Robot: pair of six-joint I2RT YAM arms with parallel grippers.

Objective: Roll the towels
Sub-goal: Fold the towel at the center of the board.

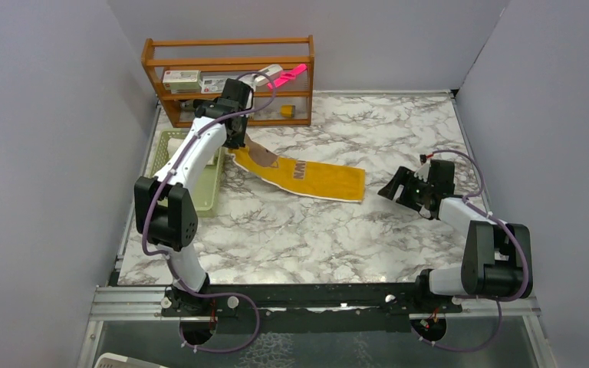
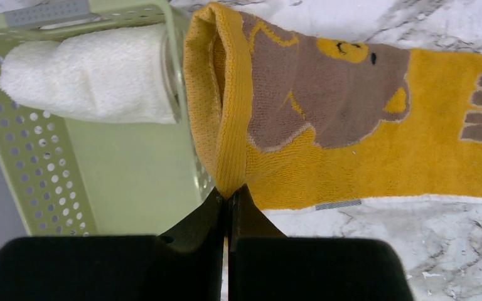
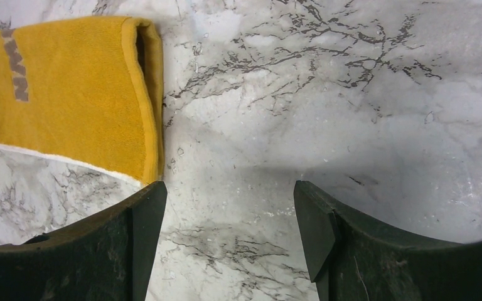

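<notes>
1. Fingers of the left gripper [image 2: 229,199] were clamped on one end of the yellow towel [image 2: 376,157], by the basket [image 2: 125,182]; the right gripper [image 3: 229,207] was spread, empty.
2. Barely any hem was caught, so it could get yanked loose.

rolled towel [image 2: 88,75] in basket [image 2: 37,157], flat towel [image 2: 364,157] just right, shelf [image 1: 222,41] behind

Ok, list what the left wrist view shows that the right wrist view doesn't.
Left wrist only: the white towel in the green basket, the bear face, and the left tool shut on a folded end of the yellow towel. Right wrist only: the right tool open over bare marble, beside the towel's other end. Both: the yellow towel and the marble table.
</notes>
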